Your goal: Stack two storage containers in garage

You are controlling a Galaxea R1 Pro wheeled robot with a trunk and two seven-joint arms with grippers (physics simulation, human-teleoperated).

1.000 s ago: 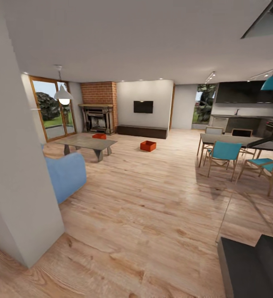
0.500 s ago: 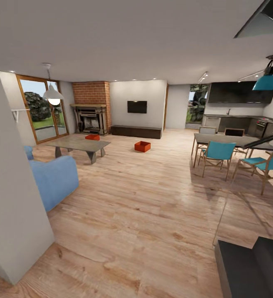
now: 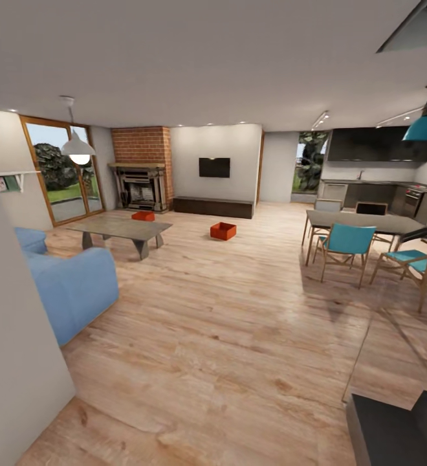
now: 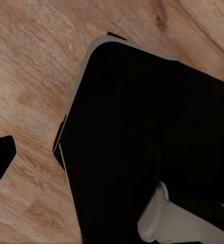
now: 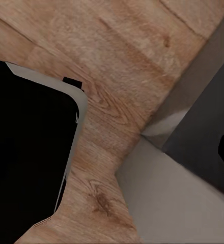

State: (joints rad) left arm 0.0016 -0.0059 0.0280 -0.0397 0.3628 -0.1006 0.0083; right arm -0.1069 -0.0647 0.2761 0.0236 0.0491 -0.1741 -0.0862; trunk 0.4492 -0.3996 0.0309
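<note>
Neither gripper's fingers can be made out, so their state is unknown. Both bins, one [image 3: 223,230] on open floor [image 3: 239,336], one [image 3: 143,215] behind the coffee table [image 3: 120,228], lie far ahead. The sofa [image 3: 71,285] and wall corner [image 3: 13,362] could snag the base.

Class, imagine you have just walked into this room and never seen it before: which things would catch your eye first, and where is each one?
Two orange-red storage containers stand out on the light wood floor: one in the open, in front of the wall-mounted TV, the other just beyond the low coffee table, near the brick fireplace. A blue sofa fills the near left, and teal chairs ring the dining table on the right.
</note>
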